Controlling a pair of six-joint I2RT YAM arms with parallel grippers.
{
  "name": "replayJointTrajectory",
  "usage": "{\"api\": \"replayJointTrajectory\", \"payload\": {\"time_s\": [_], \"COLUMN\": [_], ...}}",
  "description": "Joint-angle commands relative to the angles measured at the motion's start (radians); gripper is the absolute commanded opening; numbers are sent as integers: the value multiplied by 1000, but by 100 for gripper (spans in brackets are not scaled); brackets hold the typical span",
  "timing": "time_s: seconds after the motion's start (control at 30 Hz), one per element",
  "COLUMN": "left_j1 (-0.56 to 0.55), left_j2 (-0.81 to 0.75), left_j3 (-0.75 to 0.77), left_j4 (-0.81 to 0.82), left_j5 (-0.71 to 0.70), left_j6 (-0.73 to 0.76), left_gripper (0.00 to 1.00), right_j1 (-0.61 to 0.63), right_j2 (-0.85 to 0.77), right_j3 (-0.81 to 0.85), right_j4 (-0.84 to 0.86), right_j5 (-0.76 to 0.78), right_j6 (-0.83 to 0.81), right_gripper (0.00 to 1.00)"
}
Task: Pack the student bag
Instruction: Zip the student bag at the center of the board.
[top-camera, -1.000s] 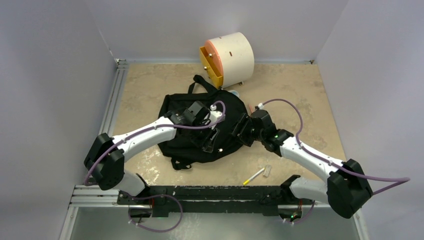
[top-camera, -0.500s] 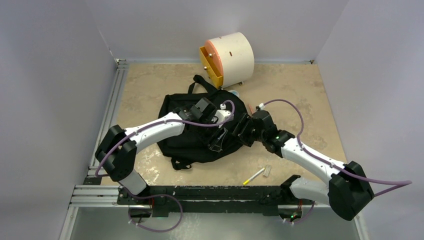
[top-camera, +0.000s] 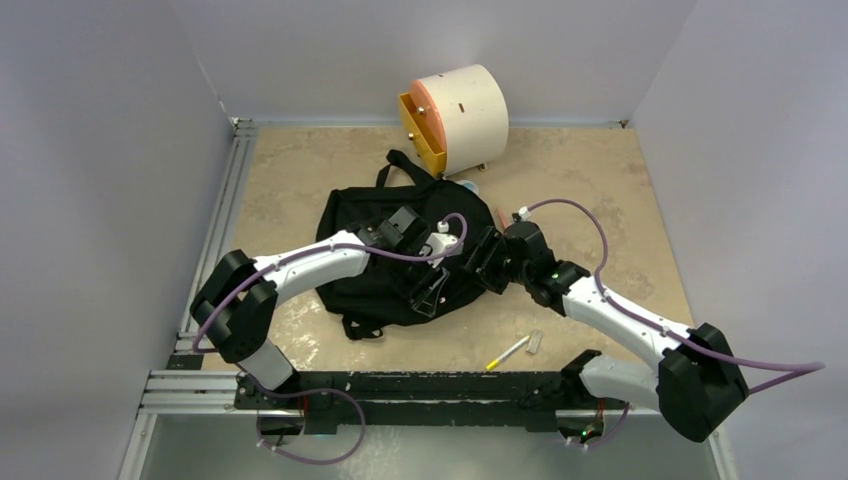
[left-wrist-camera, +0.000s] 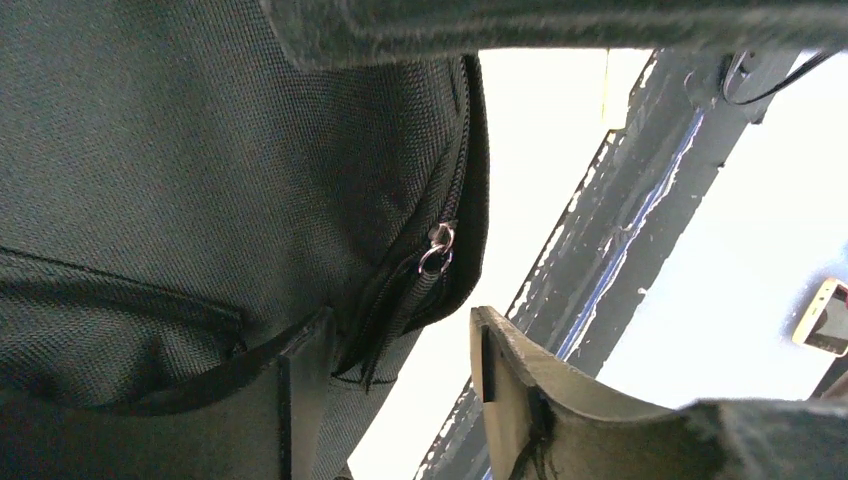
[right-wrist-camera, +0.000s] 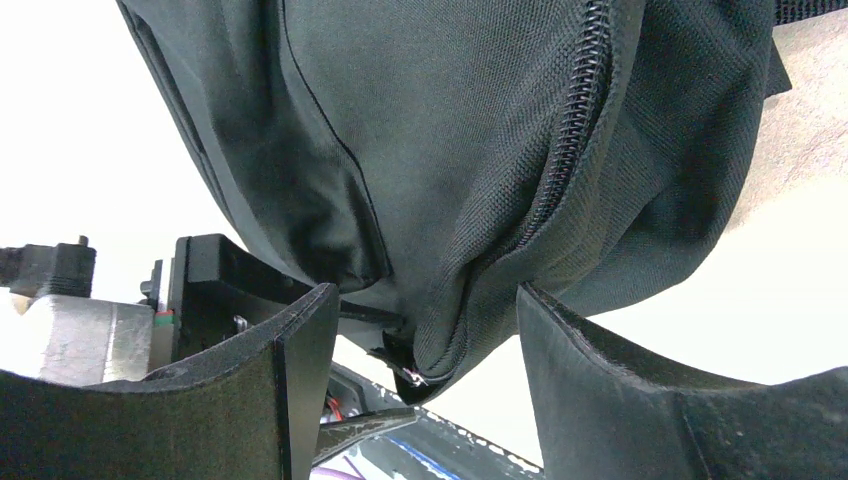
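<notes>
**Surroundings.** One cream cylindrical drawer box (top-camera: 465, 105) with a yellow-orange front stands at the far edge of the table (top-camera: 300, 170). Two small items lie near the arm bases: one yellow-tipped stick (top-camera: 508, 352) and one grey piece (top-camera: 535, 341) just beside it.

**Task item.** One student bag (top-camera: 350, 220), black fabric, lies mid-table under both wrists.

**End effectors.** The left gripper (left-wrist-camera: 400, 320) has its jaws apart around the bag's zip edge, with daylight beside one finger; the metal zipper pull (left-wrist-camera: 437, 250) hangs just above. The right gripper (right-wrist-camera: 428, 300) straddles a zippered fold, but whether it pinches the fold cannot be determined.
</notes>
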Motion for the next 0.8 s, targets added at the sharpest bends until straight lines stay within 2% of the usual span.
{"api": "replayJointTrajectory", "payload": {"time_s": [0.0,0.53,0.77], "left_j1": [6,7,7], "left_j2": [-15,-32,-37], "left_j3": [-14,45,73], "left_j4": [20,-20,-38], "left_j5": [43,34,26], "left_j6": [6,-7,-11], "left_gripper": [48,1,2], "right_j1": [3,3,3], "right_j2": [-12,-2,-3], "right_j3": [-5,-18,-35], "right_j4": [32,43,67], "right_j5": [21,13,8], "right_j6": [14,13,19], "right_gripper": [67,67,67]}}
